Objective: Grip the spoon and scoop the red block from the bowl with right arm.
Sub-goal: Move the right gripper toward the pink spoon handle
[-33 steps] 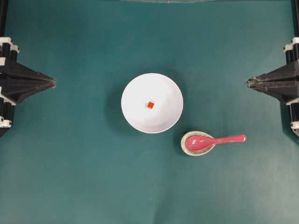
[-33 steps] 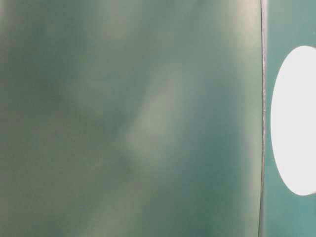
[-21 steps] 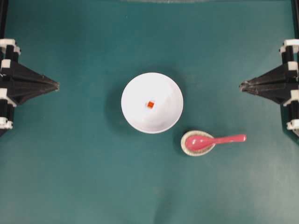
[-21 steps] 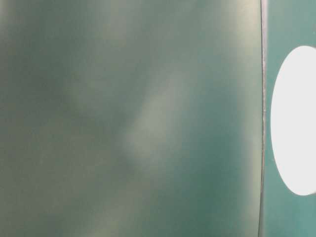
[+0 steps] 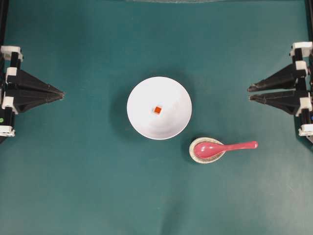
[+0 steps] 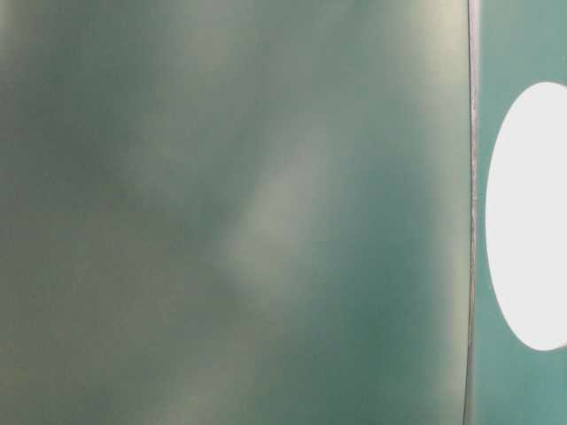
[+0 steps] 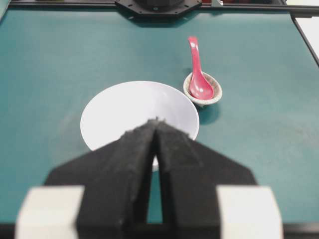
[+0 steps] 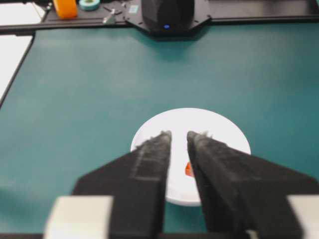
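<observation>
The white bowl (image 5: 159, 107) stands mid-table with the tiny red block (image 5: 157, 110) inside it. The pink-red spoon (image 5: 225, 147) rests with its scoop in a small speckled dish (image 5: 207, 150), handle pointing right. At the right edge my right gripper (image 5: 249, 93) is open and holds nothing, well apart from the spoon. Its wrist view shows the bowl (image 8: 219, 129) and the block (image 8: 189, 170) between the parted fingers (image 8: 154, 159). My left gripper (image 5: 62, 93) is shut at the left edge. The left wrist view has the bowl (image 7: 119, 109) and the spoon (image 7: 197, 69).
Green mat covers the table. The table-level view is a blur of green with a white oval (image 6: 530, 217) at its right. An orange object (image 8: 65, 7) and a teal tape roll (image 8: 89, 4) lie beyond the mat's far edge.
The right gripper's fingers have parted from shut to open. Both grippers have crept slightly inward. Bowl, block and spoon have not moved.
</observation>
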You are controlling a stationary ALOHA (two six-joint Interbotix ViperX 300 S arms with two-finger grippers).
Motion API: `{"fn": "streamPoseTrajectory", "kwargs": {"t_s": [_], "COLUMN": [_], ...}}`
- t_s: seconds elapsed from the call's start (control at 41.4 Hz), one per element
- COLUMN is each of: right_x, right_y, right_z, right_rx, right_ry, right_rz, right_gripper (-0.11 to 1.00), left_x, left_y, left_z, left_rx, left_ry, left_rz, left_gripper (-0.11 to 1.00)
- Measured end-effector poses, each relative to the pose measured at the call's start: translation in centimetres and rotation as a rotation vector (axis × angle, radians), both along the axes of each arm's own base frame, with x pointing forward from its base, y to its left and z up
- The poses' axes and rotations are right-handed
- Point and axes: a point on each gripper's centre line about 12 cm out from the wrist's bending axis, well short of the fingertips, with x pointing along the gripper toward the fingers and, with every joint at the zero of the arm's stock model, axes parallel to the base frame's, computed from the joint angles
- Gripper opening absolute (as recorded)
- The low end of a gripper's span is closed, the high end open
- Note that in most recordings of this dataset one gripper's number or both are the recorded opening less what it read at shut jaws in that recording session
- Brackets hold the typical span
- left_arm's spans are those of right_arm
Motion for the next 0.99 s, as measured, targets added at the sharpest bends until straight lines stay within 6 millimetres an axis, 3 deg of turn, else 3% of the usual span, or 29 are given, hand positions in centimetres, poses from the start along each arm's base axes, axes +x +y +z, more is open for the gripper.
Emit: {"fn": "streamPoseTrajectory", "kwargs": {"t_s": [0.121, 0.652, 0.99], "right_x": [0.0, 0.8, 0.8], "right_y": [0.0, 0.0, 1.8], "right_z": [0.0, -1.9, -6.3], "right_rx": [0.005, 0.092, 0.104], "right_ry": [0.0, 0.109, 0.156], "right_rz": [-0.001, -0.019, 0.049], "right_gripper": [0.46, 0.56, 0.56], "left_x": [0.0, -0.1, -0.2], "left_y": [0.0, 0.0, 0.0], "left_z": [0.0, -0.5, -0.5], "left_rx": [0.0, -0.009, -0.001], "left_ry": [0.0, 0.04, 0.048], "left_rz": [0.0, 0.002, 0.001], "left_gripper": [0.0, 0.0, 0.0]}}
